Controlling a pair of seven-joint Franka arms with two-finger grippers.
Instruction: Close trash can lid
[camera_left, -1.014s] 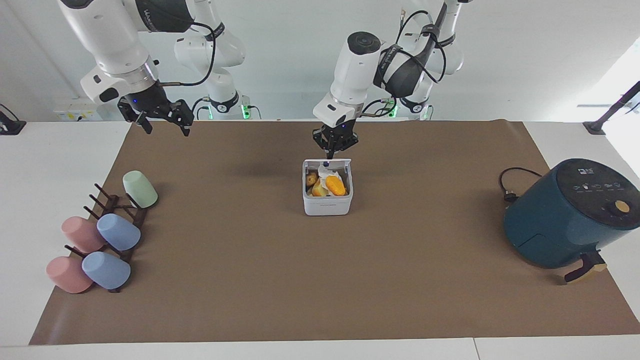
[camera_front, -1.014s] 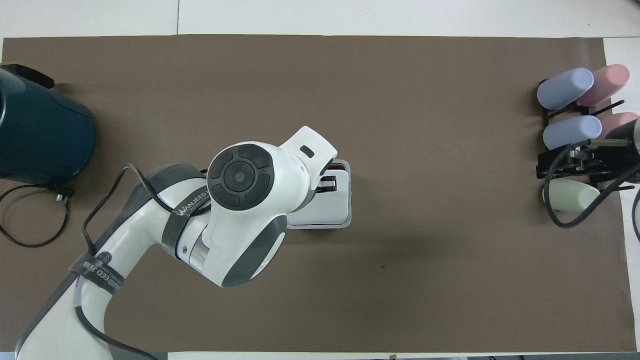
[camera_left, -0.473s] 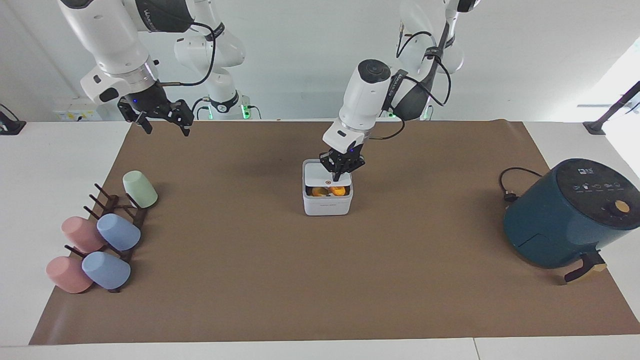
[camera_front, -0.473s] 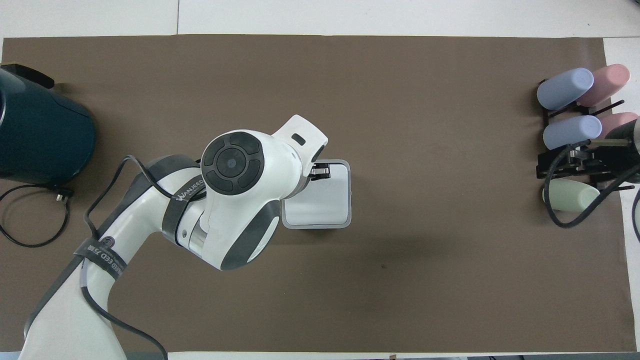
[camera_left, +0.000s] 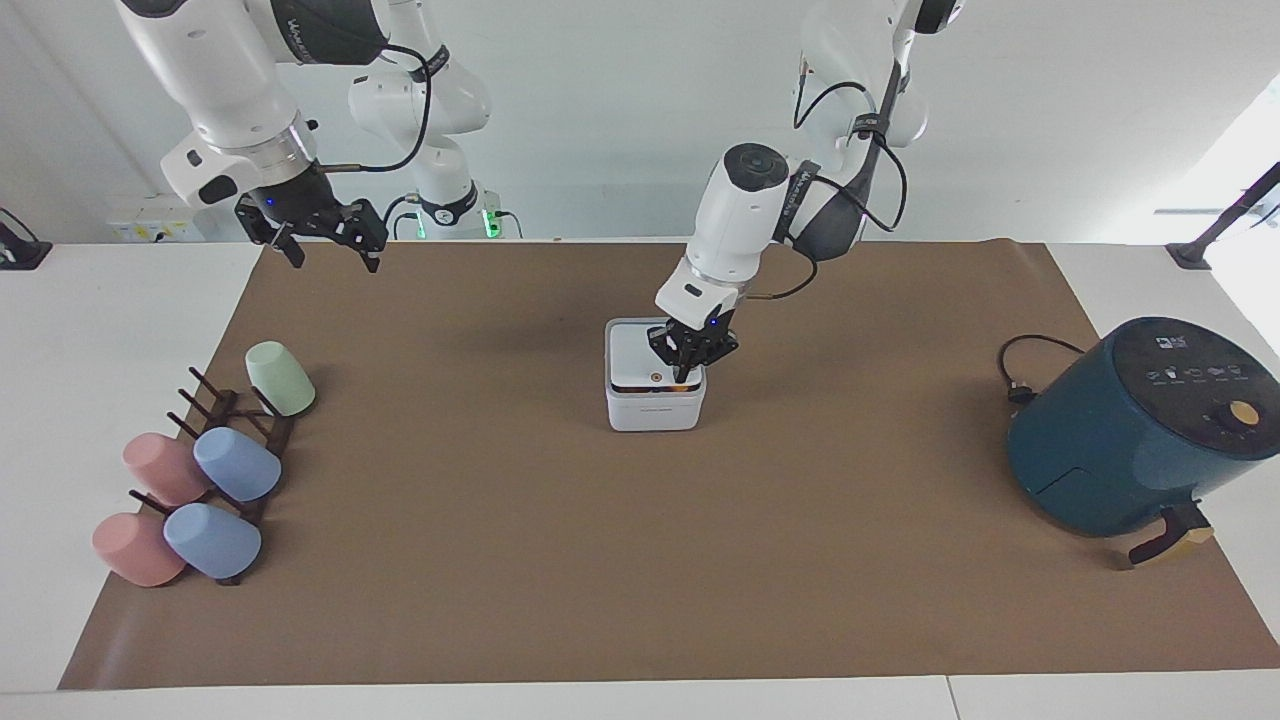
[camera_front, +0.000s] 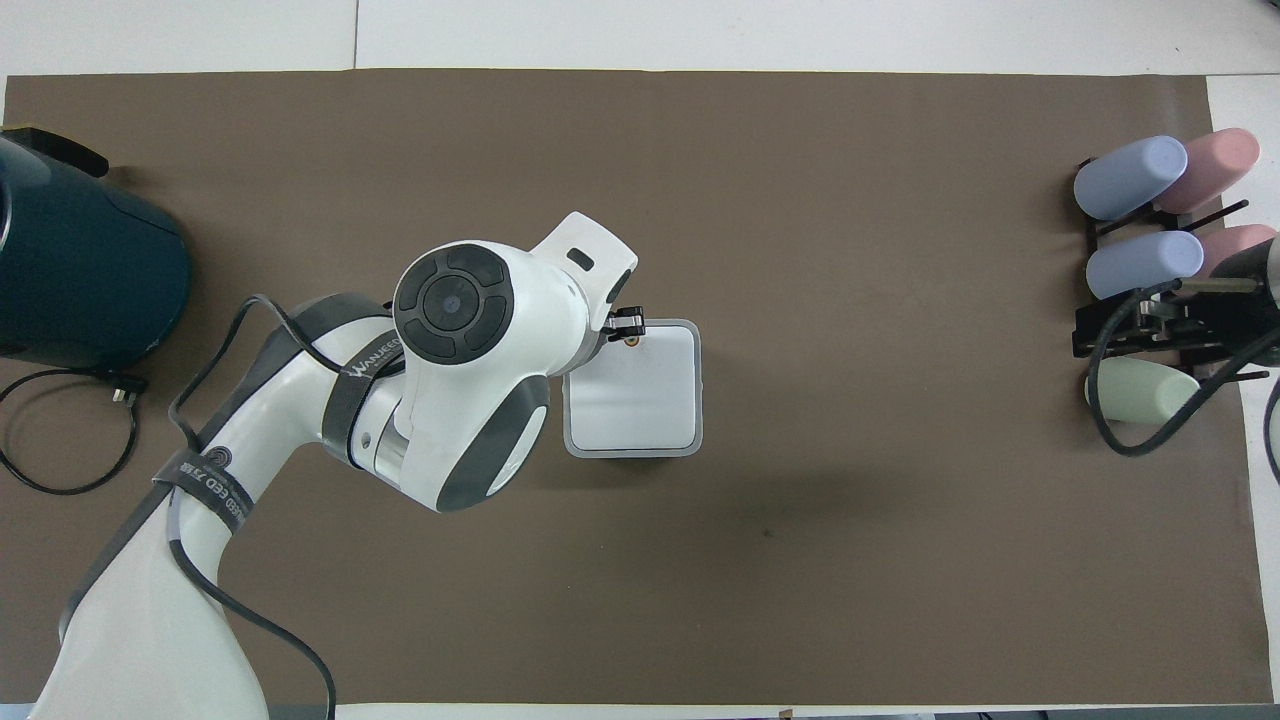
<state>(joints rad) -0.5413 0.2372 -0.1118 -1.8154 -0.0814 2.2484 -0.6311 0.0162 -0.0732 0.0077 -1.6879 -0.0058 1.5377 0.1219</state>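
Note:
The small white trash can (camera_left: 655, 408) stands mid-mat on the brown mat. Its lid (camera_left: 640, 358) lies almost flat on top, with the orange-ringed dot (camera_left: 655, 378) at the edge farther from the robots. A sliver of orange contents shows under that edge. In the overhead view the lid (camera_front: 635, 390) covers the whole can. My left gripper (camera_left: 690, 368) is shut and its tips press on the lid's corner toward the left arm's end; it also shows in the overhead view (camera_front: 628, 325). My right gripper (camera_left: 325, 245) is open and empty and waits over the mat's edge at the right arm's end.
A teal air fryer (camera_left: 1140, 430) with a black cord (camera_left: 1020, 375) stands at the left arm's end. A dark rack with several pastel cups (camera_left: 200, 470) lies at the right arm's end; in the overhead view the right gripper hangs over this rack (camera_front: 1150, 250).
The left gripper moved away from the robots and down, pushing the lid from partly open to almost flat. The contents are now nearly hidden. The right arm has not moved.

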